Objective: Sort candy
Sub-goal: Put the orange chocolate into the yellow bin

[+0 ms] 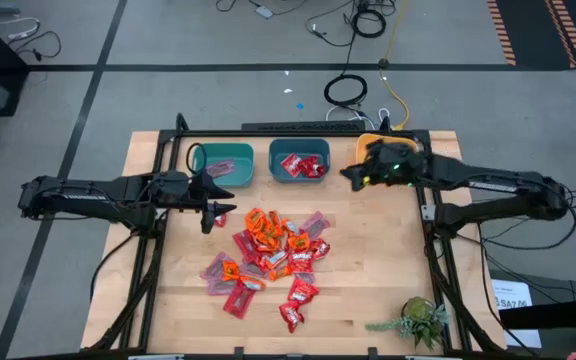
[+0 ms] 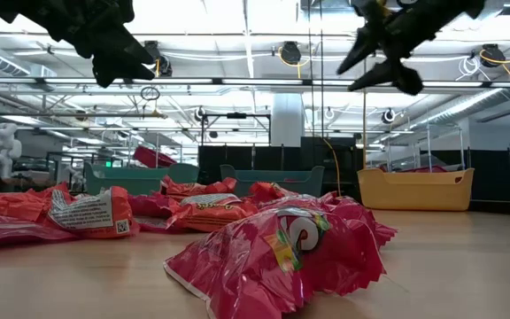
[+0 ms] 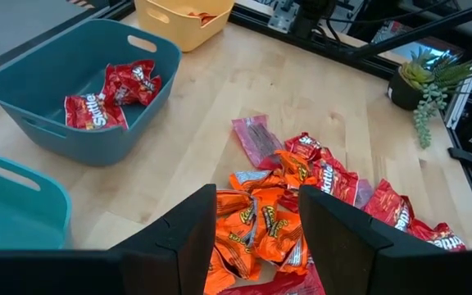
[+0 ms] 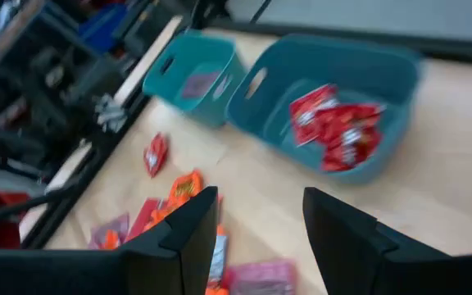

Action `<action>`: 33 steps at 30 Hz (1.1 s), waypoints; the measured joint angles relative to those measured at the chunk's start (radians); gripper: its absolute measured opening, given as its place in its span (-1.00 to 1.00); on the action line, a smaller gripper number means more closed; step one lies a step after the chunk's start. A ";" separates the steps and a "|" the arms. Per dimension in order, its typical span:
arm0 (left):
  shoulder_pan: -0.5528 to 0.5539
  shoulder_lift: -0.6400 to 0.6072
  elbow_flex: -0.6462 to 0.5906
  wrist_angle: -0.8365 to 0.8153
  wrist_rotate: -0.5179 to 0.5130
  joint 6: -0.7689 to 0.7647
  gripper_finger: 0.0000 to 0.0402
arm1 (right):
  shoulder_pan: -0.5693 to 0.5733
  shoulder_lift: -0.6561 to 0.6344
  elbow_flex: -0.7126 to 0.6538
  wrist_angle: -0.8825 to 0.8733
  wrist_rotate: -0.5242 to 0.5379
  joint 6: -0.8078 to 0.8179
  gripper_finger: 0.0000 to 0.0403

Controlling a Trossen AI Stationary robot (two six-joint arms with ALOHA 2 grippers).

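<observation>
From above, my left gripper (image 1: 211, 203) hangs over the table (image 1: 388, 290) near its left side, just in front of the left teal bin (image 1: 222, 164). My right gripper (image 1: 352, 174) sits near the far right, between the middle teal bin (image 1: 299, 161) and the yellow bin (image 1: 374, 145). The candy (image 1: 268, 262) lies heaped in the middle of the table, red, orange and mauve wrappers mixed together; a few red pieces already lie in the middle bin. A small potted plant (image 1: 420, 321) stands at the near right corner.

From table height, the pile spreads across the wood, with one red wrapper (image 2: 282, 252) close to the lens. Both my grippers hang well above the table, one (image 2: 113, 53) at the upper left, the other (image 2: 374, 55) at the upper right, touching nothing.

Through my left wrist camera, my two fingers (image 3: 191, 238) stand apart with nothing between them, and past them I see orange wrappers (image 3: 256, 225) at the pile's edge. The bin with red sweets (image 3: 88, 90) is beyond, the yellow bin (image 3: 183, 16) farther still.

Through my right wrist camera, my fingers (image 4: 188, 238) are likewise spread and empty. Beyond them are both teal bins, the nearer one (image 4: 334, 102) holding red pieces, and scattered wrappers (image 4: 185, 190) on the wood.
</observation>
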 joint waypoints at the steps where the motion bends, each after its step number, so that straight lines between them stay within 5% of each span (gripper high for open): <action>1: 0.000 0.000 0.000 0.000 0.000 0.000 -0.09 | 0.021 0.033 0.000 0.027 0.000 0.005 -0.15; 11: 0.000 0.000 0.000 -0.007 0.000 0.000 -0.09 | 0.168 0.378 0.099 0.045 -0.003 0.084 -0.15; 24: 0.000 0.000 0.000 -0.008 0.000 0.001 -0.09 | 0.243 0.836 0.627 -0.280 -0.020 -0.069 -0.15; 33: 0.000 0.000 0.000 -0.011 0.000 -0.007 -0.09 | 0.242 1.006 0.674 -0.293 -0.135 -0.020 -0.15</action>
